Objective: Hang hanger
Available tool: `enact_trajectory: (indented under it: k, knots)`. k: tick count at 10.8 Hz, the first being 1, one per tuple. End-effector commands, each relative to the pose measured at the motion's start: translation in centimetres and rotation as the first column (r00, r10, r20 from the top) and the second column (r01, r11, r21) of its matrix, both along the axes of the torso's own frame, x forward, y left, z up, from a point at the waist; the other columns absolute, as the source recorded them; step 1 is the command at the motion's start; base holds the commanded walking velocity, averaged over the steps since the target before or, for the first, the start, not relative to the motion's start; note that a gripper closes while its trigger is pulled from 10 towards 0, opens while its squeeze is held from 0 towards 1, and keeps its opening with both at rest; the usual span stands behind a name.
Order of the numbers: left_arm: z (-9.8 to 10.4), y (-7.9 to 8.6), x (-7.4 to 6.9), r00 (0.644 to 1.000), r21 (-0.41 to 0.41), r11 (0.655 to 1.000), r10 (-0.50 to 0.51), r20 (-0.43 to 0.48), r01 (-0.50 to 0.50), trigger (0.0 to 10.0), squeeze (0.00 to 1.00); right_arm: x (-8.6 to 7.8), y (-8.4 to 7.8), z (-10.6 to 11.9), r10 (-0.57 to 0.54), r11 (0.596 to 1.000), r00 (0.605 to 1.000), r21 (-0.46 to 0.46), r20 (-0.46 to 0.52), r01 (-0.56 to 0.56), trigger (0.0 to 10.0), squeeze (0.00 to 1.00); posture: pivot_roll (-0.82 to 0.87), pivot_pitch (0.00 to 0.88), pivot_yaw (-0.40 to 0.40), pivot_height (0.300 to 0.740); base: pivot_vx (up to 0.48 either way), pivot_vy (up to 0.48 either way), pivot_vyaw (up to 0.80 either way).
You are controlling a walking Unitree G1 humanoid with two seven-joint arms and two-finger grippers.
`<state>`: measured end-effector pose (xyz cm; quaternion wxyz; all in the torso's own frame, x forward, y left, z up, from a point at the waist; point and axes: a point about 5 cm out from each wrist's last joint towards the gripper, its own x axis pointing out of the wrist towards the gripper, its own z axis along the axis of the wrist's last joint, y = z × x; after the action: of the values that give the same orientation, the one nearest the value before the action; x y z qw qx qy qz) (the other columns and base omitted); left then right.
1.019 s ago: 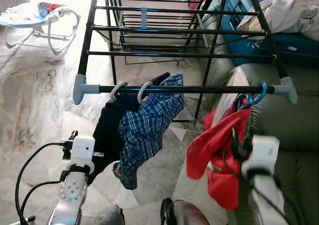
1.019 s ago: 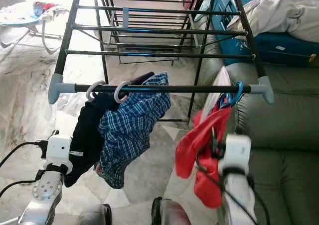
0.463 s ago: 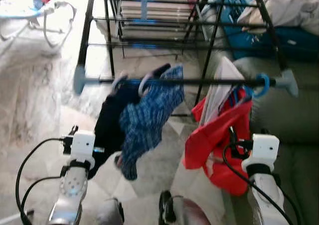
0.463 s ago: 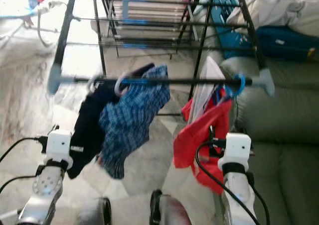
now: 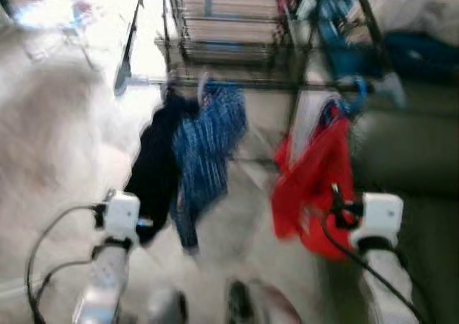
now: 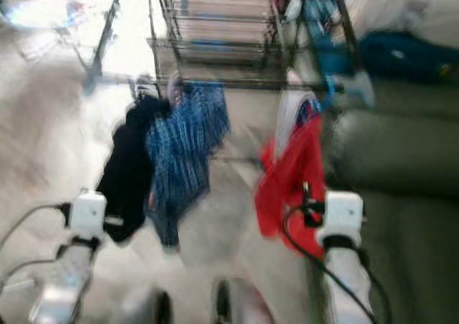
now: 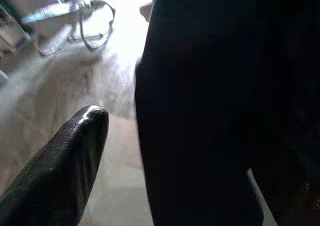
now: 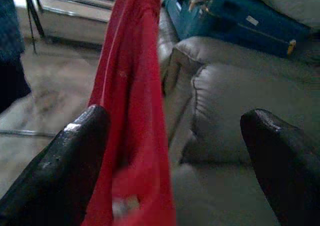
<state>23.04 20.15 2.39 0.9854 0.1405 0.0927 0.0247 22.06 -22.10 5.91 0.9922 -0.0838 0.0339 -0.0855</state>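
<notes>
Garments hang in a blurred row from the front rail [image 5: 244,84] of a black drying rack: a dark garment [image 5: 154,166] and a blue plaid shirt [image 5: 208,141] toward its left end, a red garment [image 5: 315,180] on a blue hanger [image 5: 353,94] near its right end, beside a grey sofa [image 8: 240,111]. Right pincer [image 8: 172,161] is spread wide, released, one finger [image 8: 65,166] against the red cloth. Left pincer finger [image 7: 60,166] sits beside the dark garment; I cannot tell its opening.

Three garments hang on the rack rail [image 5: 272,84], sofa [image 5: 409,145] to its right.
</notes>
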Motion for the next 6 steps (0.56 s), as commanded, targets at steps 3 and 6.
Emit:
enact_trajectory:
  k: [3,6]
  knots:
    - [-0.04,0.47,0.02,1.0,0.007,1.0,0.016,-0.005,-0.016,10.0,0.0,0.02,-0.07,0.02,0.002,1.0,1.0,-0.006,0.006,-0.002,10.0,1.0,-0.01,0.147,-0.067,0.74,-0.266,0.0,0.0]
    - [-0.04,0.42,0.16,1.0,0.006,1.0,0.013,-0.006,-0.012,10.0,0.0,0.11,0.2,-0.18,0.015,1.0,1.0,-0.009,-0.002,-0.015,10.0,1.0,-0.02,0.149,-0.066,0.74,-0.26,0.0,0.0]
